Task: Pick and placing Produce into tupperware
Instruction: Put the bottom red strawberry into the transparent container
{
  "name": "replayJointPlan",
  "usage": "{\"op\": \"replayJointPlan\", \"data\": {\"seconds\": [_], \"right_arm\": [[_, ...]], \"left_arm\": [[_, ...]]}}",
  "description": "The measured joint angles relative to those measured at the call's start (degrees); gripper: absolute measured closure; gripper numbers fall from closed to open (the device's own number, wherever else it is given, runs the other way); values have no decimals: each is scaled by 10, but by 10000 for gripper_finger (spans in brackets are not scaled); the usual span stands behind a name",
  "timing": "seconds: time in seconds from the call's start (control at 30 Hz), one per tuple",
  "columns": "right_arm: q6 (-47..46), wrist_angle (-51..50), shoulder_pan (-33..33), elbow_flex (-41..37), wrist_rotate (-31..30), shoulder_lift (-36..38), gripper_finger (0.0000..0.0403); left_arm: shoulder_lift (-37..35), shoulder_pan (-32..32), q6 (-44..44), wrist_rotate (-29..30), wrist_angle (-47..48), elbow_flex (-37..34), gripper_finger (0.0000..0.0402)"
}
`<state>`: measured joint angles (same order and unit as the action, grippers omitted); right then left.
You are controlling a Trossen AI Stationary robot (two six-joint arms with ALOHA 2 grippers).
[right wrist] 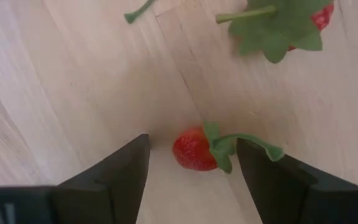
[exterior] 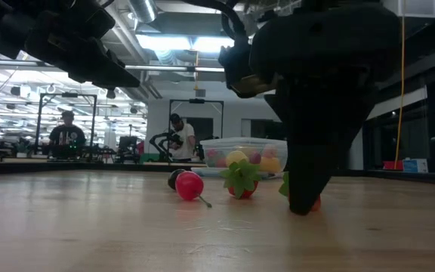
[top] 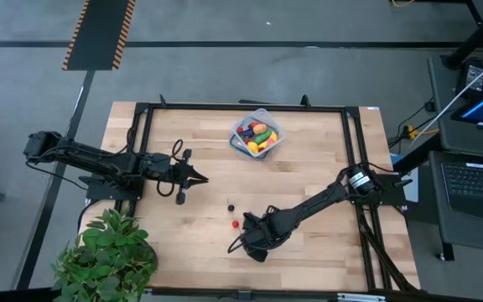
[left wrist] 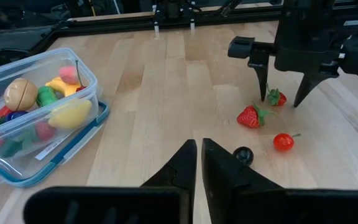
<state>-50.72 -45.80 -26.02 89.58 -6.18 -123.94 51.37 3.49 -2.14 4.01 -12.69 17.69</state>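
The clear tupperware (top: 257,134) stands at the table's far middle and holds several toy produce pieces (left wrist: 42,102). Four pieces lie loose on the wood: a small strawberry (right wrist: 194,149), a larger strawberry (left wrist: 249,116), a red cherry tomato (left wrist: 283,142) and a dark ball (left wrist: 243,155). My right gripper (left wrist: 283,99) is open and points down at the table. Its two fingers stand on either side of the small strawberry, with a gap on each side. My left gripper (top: 193,178) is shut and empty at the table's left.
A large green potted plant (top: 107,252) stands at the table's near left corner. A black frame (top: 225,106) runs along the table's edges. People stand in the room beyond the table (exterior: 180,140).
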Motion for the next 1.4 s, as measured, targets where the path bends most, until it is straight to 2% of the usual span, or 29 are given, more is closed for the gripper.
{"op": "replayJointPlan", "data": {"seconds": [0.23,0.33,0.7,1.17,1.4], "right_arm": [[0,0,0,0,-10,0,158],[0,-2,0,0,-13,-1,170],[2,-3,0,0,-19,-1,288],[16,-4,0,-2,-22,6,288],[26,-11,-4,-2,-76,56,288]], "left_arm": [[0,0,0,0,0,0,388],[0,0,0,0,0,0,386],[0,0,0,0,0,0,363],[0,0,1,0,0,0,339],[0,0,1,0,1,0,333]]}}
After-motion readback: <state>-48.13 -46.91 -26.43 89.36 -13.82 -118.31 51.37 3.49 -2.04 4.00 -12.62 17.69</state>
